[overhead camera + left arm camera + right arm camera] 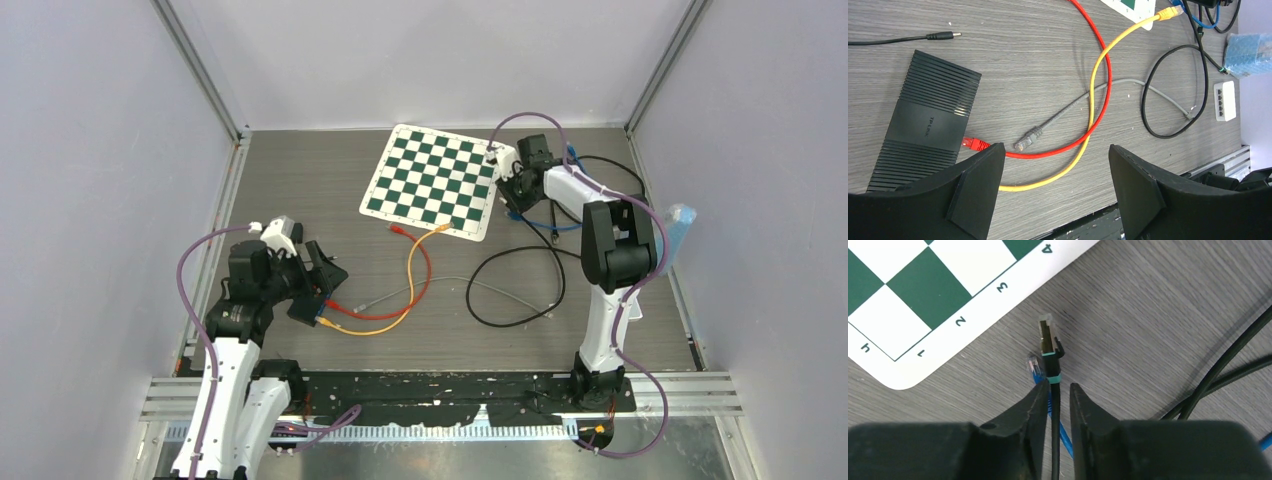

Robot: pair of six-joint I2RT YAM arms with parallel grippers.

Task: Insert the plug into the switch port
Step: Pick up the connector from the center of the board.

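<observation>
Over at the far right of the table, by the corner of the chessboard mat (923,300), the right gripper (1059,386) has its jaws drawn narrow around a black cable (1055,440), just behind the black plug (1048,337) with the teal band. A sliver of gap shows on one side, so I cannot tell whether it really has a grip. The plug lies on the wood, pointing away from the fingers. The black switch (928,125) sits well apart from it, at the near left under the left gripper (1055,150), which hangs wide with nothing between its jaws. My worry is the hold: pinching the cord rather than the plug body lets the plug droop or twist, and it could meet the port crooked. A blue plug (1034,365) lies just beside one finger and might get caught up in the lift. With a red plug (974,144) at the switch's edge and nothing bracing the box, a push could slide it instead of seating the plug.
</observation>
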